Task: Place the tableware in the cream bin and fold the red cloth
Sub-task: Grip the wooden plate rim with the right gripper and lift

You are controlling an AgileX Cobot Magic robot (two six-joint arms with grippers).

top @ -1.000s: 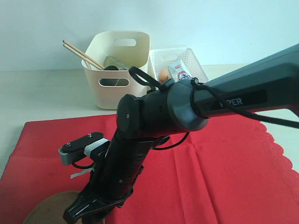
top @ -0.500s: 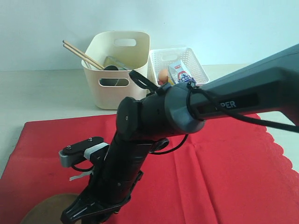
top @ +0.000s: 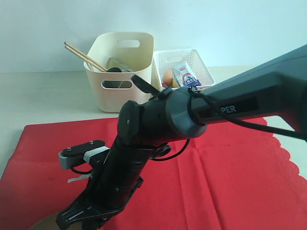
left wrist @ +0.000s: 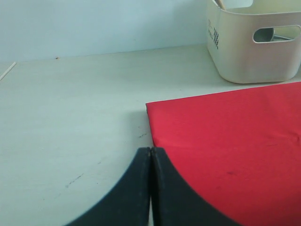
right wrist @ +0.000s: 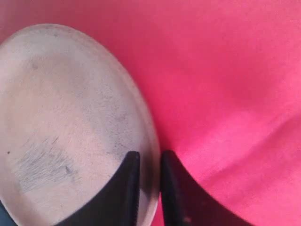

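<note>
A: Nearest first – R fingers (right wrist: 129, 183)?
B: Pinched on rim of brown plate (right wrist: 61, 117), one each side. Plate flat on red cloth (top: 230, 172), low left in ext. view, under R arm (top: 158, 120) reaching across. Round, so no long axis.
A: L fingers (left wrist: 136, 188)?
B: Pressed together, nothing between, up in the air, facing cloth corner and bare worktop (left wrist: 70, 103).
A: Cloth?
B: Spread flat, unfolded, scalloped edge at right.
A: Containers at back?
B: Cream bin (top: 120, 98) behind cloth's far edge. Chopsticks (top: 84, 55) leaning inside, long axis slanted, free ends pointing up-left past rim. Steel cup (top: 119, 63) in there too. White lattice basket (top: 204, 72) just beside on right, w/ egg (top: 167, 76) + small carton (top: 184, 73).
</note>
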